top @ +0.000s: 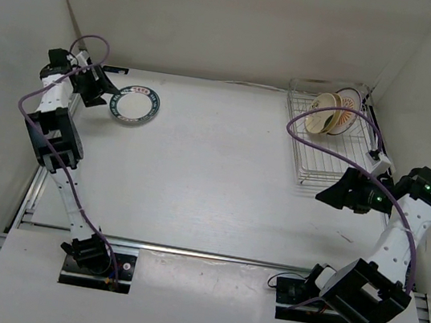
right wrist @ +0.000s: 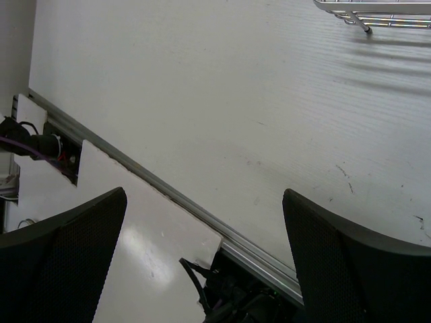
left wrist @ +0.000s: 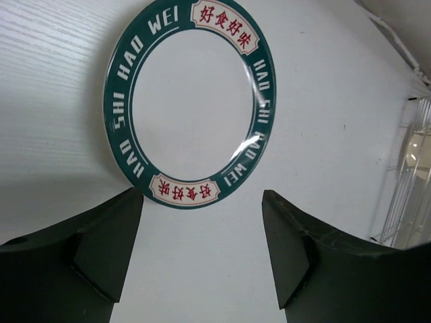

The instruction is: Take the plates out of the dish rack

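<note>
Green-rimmed plate [left wrist: 190, 101] lettering legible: left wrist only | left hand [left wrist: 202, 219] spread | right hand [right wrist: 203, 202] spread

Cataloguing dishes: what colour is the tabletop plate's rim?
The plate rim is dark green, white-lettered; left wrist view.

Upper left, I see the green-rimmed lettered plate [top: 134, 105] lying flat, face up. Upper right, the tan plate [top: 320, 117] and orange-patterned plate [top: 348, 105] lean together on edge in the silver wire dish rack [top: 325, 163].
</note>
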Robot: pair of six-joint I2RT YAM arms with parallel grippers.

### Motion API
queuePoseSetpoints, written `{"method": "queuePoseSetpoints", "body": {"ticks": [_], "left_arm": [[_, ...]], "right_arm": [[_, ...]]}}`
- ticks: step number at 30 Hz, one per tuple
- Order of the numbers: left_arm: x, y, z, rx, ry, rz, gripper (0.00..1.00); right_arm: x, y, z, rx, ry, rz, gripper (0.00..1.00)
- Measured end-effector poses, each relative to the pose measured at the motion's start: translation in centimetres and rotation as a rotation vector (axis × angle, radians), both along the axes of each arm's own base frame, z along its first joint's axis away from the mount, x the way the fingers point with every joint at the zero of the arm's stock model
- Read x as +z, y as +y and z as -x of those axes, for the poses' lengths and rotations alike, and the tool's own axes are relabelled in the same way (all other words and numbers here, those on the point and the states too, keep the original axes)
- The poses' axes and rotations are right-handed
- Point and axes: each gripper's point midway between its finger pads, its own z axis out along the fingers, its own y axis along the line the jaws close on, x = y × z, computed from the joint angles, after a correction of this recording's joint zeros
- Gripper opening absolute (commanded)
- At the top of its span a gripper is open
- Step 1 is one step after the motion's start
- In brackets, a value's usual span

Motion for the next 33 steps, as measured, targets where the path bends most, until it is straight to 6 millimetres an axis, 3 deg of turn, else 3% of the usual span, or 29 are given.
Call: {"method": "queuePoseSetpoints", "body": {"ticks": [9,12,15,20,25,28,30,33], "left_arm": [[-2.3,-1.0,1.6,-0.011,0.083,-0.037,0.82],[-1.9,-1.6,2.6,-0.022,0.095,-0.028,0.85],[0.8,-2.6,3.8,-0.043,0.059,-0.012,0.85],[9.6,-5.8,6.1,-0.127,-0.123,-0.057,0.87],[17.7,-15.0,10.1,-0.358,-0.35,-0.162,0.88],[19.5,-20.1,13.7,-0.515,-0.426,-0.148,0.91],[19.4,-20.9,15.2,-0.559,-0.434,-0.135,0.92],[17.6,-20.7,16.2,-0.582,-0.392,-0.119,0.92]], "right_arm": [[0.2,0.2,-0.2,-0.005,-0.021,-0.013,1.0],[0.4,-0.4,-1.3,-0.046,-0.033,-0.008,1.0],[0.7,-1.8,-3.1,-0.109,-0.055,0.042,1.0],[1.2,-5.2,-8.1,-0.241,-0.069,0.182,0.95],[1.1,-8.0,-13.3,-0.332,-0.057,0.302,0.86],[2.4,-9.2,-16.6,-0.345,-0.098,0.401,0.79],[3.8,-9.1,-18.8,-0.33,-0.147,0.463,0.73],[6.0,-7.8,-22.1,-0.278,-0.213,0.543,0.51]]}}
